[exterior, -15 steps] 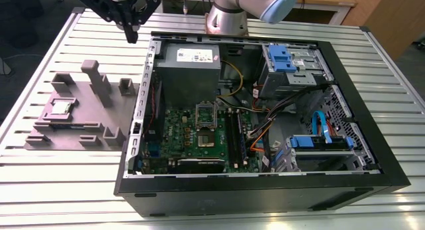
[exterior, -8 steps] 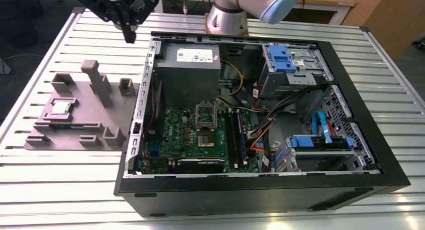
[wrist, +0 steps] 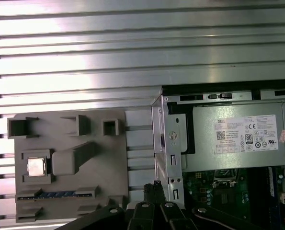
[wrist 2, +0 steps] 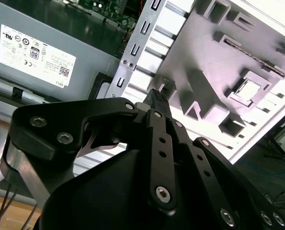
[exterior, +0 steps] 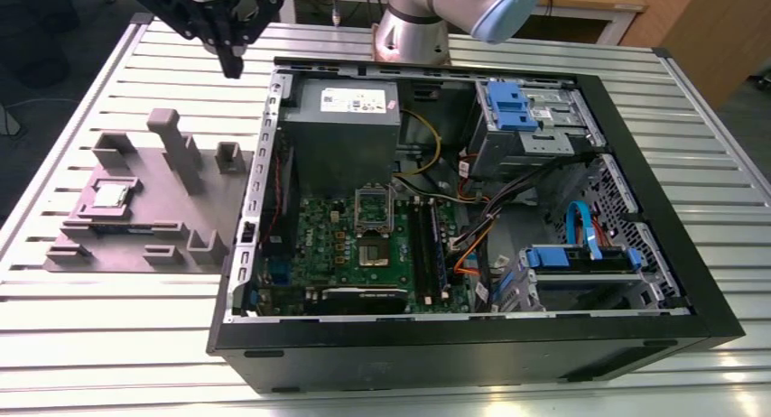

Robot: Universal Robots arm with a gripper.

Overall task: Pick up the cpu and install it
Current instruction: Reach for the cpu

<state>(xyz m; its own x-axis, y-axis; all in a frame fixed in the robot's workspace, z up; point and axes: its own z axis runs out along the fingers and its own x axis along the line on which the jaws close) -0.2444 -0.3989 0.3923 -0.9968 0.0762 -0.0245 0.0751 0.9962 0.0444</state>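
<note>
The cpu is a small silver-grey square chip lying flat in a recess of a grey moulded holder on the exterior view's left, outside the computer case. Both wrist views show the cpu in that recess. My gripper hangs high above the table, beyond the holder and beside the case's back corner, well apart from the chip. Its black fingers meet at the tip with nothing between them. The gripper's tip points down near the case wall.
The open black computer case lies on the slatted metal table. Inside it are a green motherboard with a shiny socket frame, a grey power supply box, blue drive brackets and loose cables. A tall post rises from the holder.
</note>
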